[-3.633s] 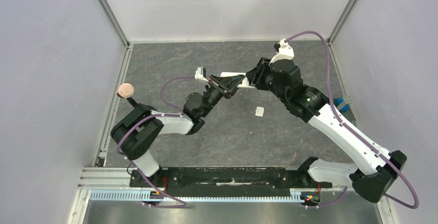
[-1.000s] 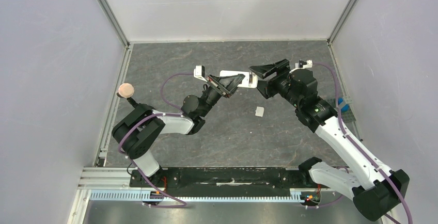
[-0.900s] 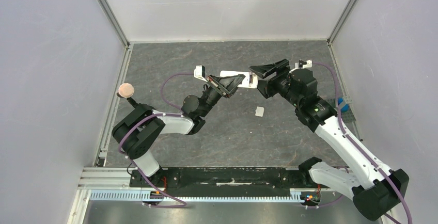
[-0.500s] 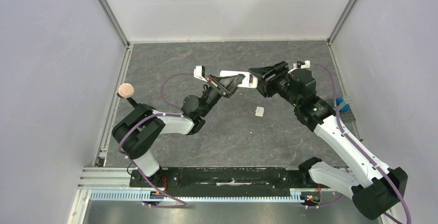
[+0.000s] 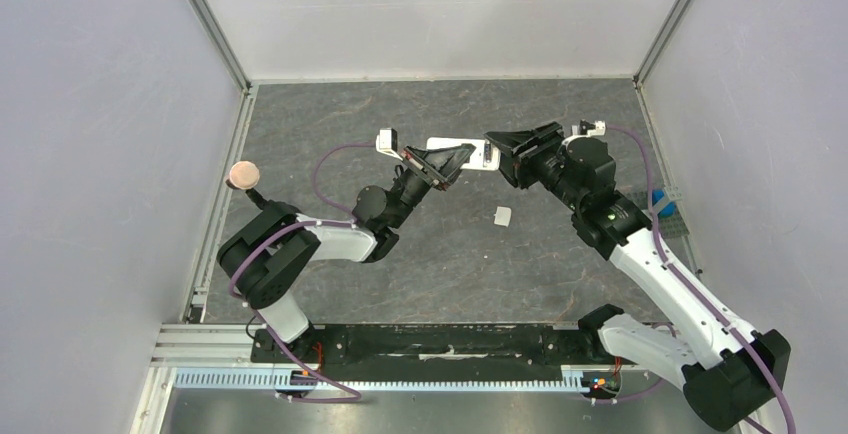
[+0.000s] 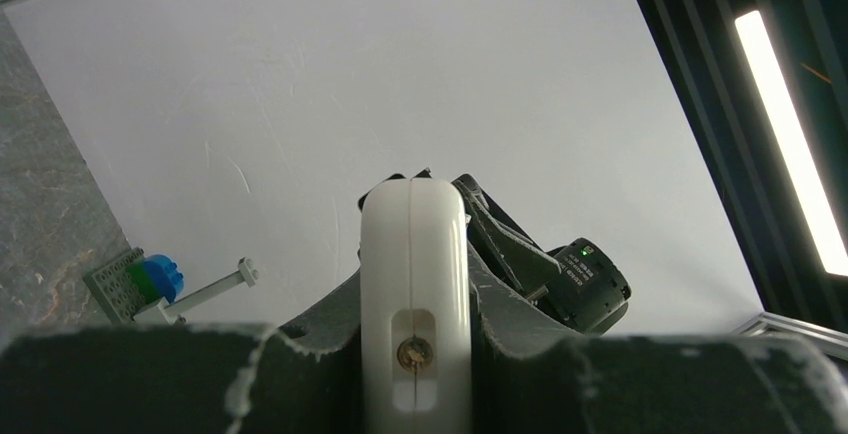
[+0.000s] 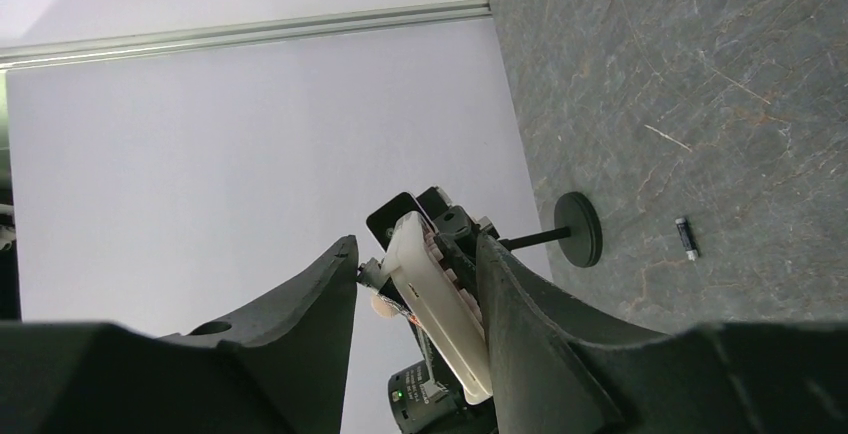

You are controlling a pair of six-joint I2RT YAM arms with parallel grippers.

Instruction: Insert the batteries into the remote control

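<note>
Right now your left gripper [image 5: 450, 157] is pinched tight on the remote control [image 6: 413, 254], holding it up off the table [image 5: 400, 284], out toward the far half of the workspace. From the left wrist you're looking straight along the handset's narrow white edge. A seam runs down its middle with a small round fitting low on it, and the dark pads [image 6: 300, 374] press in on both flat sides.

Over on the other end, your right gripper [image 5: 498, 154] has its jaws spread, straddling the free end of the remote. In the right wrist view one finger [image 7: 525, 334] looks to be right up against the handset. The other finger [image 7: 300, 334] stands off, with a strip of pale wall showing between it and the white body, so that isn't a clamp from both sides. The remote sits tilted between those fingers, a line of pale pink bumps along one face.

Down on the table, a single battery [image 7: 686, 237] lies on its side, near the round black base of a stand [image 7: 580, 229] but not touching it. The small white cover piece [image 5: 501, 216] lies flat on the stone-grey surface, closer to the arm bases than the remote is. By the right wall you've got a blue block [image 5: 660, 200] on a grey studded plate.
</note>
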